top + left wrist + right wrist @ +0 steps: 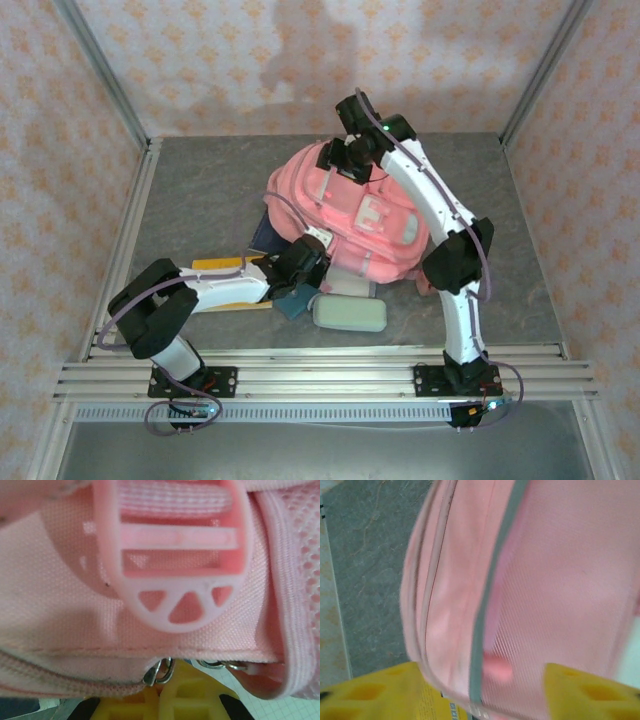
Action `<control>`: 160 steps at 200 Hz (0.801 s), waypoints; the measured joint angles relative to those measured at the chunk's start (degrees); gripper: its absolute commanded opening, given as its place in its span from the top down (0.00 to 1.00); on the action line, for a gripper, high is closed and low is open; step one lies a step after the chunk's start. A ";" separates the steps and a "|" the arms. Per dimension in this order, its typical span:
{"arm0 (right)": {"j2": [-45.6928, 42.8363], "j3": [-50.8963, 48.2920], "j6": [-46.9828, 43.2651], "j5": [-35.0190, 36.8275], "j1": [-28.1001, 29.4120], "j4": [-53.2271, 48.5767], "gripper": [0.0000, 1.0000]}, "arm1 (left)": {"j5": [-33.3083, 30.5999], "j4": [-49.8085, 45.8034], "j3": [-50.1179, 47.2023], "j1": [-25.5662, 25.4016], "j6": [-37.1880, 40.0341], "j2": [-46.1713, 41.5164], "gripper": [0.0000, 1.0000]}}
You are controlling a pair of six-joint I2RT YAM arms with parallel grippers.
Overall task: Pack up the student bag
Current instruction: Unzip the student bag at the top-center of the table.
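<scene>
Pink bag [372, 215] sits centred on the table [200, 190]. Left gripper [161, 692] is clamped shut at the bag's near-side zip pull [160, 672], hold unconfirmed; right gripper [480, 687] gapes wide over its far top. Risk: unpinned bag could drag instead of unzipping.

A grey, stone-patterned bench [200, 190] stands between walls [300, 60] papered in pale pink with an orange floral print, with metal posts [100, 70] in the corners. Just below the centre of the frame lies a pale mint rounded case [350, 314], and a teal item [293, 304] sits just beside it on the left. Further left lies a flat yellow slab [222, 265], with a dark blue cover [265, 237] above it. Silver rails [330, 365] run along the bench's lower edge.
</scene>
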 measured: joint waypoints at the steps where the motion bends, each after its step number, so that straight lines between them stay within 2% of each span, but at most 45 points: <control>1: 0.13 0.42 -0.02 0.24 0.07 -0.37 0.17 | 0.02 0.02 0.02 0.07 -0.17 -0.02 1.00; 31: 0.76 4.09 0.96 5.53 0.35 -6.45 0.19 | 0.72 0.00 0.87 0.31 -4.09 -0.48 1.00; 44: 0.13 3.93 2.14 9.68 0.35 -8.31 0.30 | 1.38 -0.11 1.42 0.31 -5.22 -0.50 1.00; 63: -2.40 1.49 5.46 16.44 0.24 -10.88 0.55 | 2.75 -0.74 2.49 0.31 -6.71 -0.50 1.00; 81: -7.69 -5.66 9.90 20.17 -0.13 -12.07 0.58 | 4.31 -1.27 3.65 0.31 -8.15 -0.50 1.00; 91: -12.33 -12.66 12.13 20.83 -0.57 -11.26 0.54 | 5.25 -1.60 4.31 0.31 -8.79 -0.50 1.00; 120: -29.79 -38.93 19.78 15.80 -3.26 -4.33 0.30 | 7.50 -3.08 5.92 0.31 -9.92 -0.50 1.00; 139: -41.51 -55.10 27.21 10.45 -5.16 2.64 0.23 | 8.79 -4.13 6.60 0.31 -10.27 -0.50 1.00; 160: -49.64 -66.36 35.52 5.88 -5.05 10.60 0.15 | 10.21 -5.99 7.69 0.31 -10.82 -0.50 1.00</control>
